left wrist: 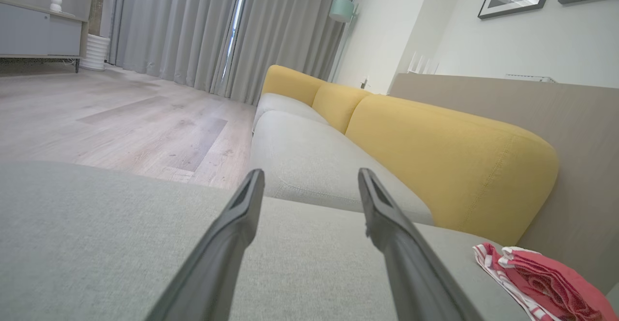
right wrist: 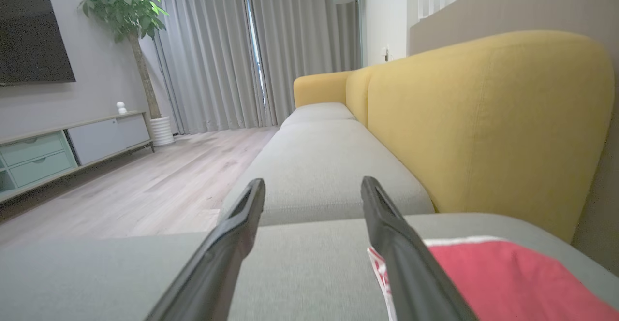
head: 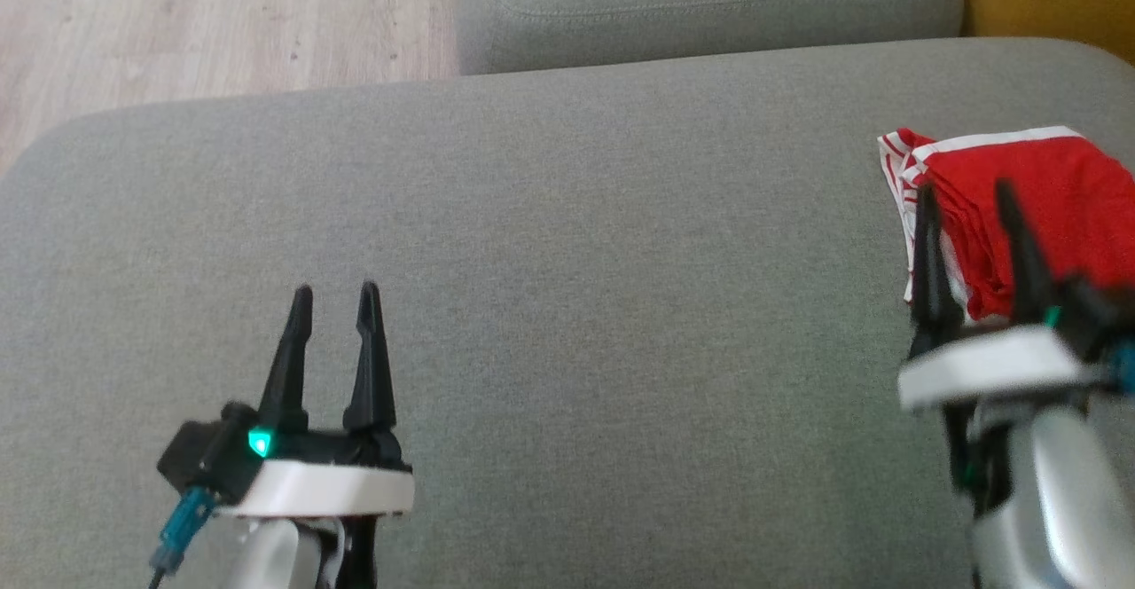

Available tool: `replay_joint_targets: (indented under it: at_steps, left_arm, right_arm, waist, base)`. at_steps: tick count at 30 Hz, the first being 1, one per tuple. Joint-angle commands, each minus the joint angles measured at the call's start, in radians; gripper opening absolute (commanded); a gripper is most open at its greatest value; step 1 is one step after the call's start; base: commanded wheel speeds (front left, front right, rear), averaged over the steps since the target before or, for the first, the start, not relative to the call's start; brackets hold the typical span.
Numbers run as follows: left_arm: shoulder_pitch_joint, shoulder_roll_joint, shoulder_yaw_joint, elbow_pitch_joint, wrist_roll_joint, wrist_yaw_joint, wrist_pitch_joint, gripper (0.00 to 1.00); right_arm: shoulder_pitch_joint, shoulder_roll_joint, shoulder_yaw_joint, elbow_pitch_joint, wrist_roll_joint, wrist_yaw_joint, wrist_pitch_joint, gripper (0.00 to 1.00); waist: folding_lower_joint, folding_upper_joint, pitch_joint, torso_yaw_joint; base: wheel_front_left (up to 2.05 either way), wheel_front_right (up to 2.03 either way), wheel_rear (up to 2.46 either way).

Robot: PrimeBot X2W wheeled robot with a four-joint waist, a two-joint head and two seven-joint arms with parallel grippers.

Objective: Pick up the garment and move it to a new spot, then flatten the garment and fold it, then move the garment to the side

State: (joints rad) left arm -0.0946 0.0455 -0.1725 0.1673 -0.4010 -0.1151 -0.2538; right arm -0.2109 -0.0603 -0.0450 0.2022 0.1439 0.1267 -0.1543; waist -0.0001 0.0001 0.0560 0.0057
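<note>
The folded red garment (head: pixel 1046 190), edged in white stripes, lies at the right end of the grey sofa seat cushion (head: pixel 567 243), close to the yellow backrest (left wrist: pixel 449 161). The right tool (head: pixel 966 190) stands wide, holding nothing, its fingers over the garment's left edge; whether they touch it is unclear. The left tool (head: pixel 336 292), also wide and empty, hovers above bare cushion, well apart from the garment
</note>
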Motion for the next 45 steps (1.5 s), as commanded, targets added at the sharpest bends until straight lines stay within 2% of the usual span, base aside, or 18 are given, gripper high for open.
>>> replay_joint_targets:
  at_steps: [1, 7, 34, 35, 38, 45]
  left_arm:
    - [-0.014, 0.005, 0.030, -0.022, 0.002, -0.004, -0.008, 1.00]
    - [0.020, 0.005, 0.030, 0.003, -0.006, -0.009, -0.008, 1.00]
    - [0.023, 0.005, 0.055, -0.032, -0.039, -0.011, -0.008, 1.00]
    - [0.052, 0.001, 0.014, 0.006, -0.037, -0.008, 0.000, 0.00]
    - [0.072, 0.000, 0.010, 0.055, -0.039, -0.008, 0.005, 0.00]
    - [0.072, 0.003, 0.019, 0.059, -0.105, -0.008, 0.021, 0.00]
  right_arm:
    - [0.011, 0.008, 0.033, -0.022, 0.000, 0.004, -0.033, 1.00]
    - [0.106, 0.010, 0.086, 0.031, 0.077, 0.004, -0.094, 1.00]
    - [0.099, 0.010, 0.099, 0.005, 0.095, 0.004, -0.107, 1.00]
    - [0.139, 0.013, 0.073, 0.043, 0.085, 0.000, -0.094, 0.00]
    - [0.157, 0.015, 0.073, 0.090, 0.085, 0.000, -0.092, 0.00]
    - [0.159, 0.011, 0.070, 0.091, 0.162, 0.000, -0.077, 0.00]
  waist:
    - [0.0001, -0.0001, -0.005, 0.002]
    - [0.0001, -0.0001, -0.014, -0.001]
    - [0.0001, -0.0001, -0.004, -0.001]
    - [0.0001, -0.0001, -0.004, -0.001]
    - [0.0002, -0.0001, -0.004, -0.001]
    - [0.0001, -0.0001, -0.007, -0.002]
  base:
    - [0.00, 0.00, 0.00]
    - [0.00, 0.00, 0.00]
    - [0.00, 0.00, 0.00]
    - [0.00, 0.00, 0.00]
    - [0.00, 0.00, 0.00]
    - [0.00, 0.00, 0.00]
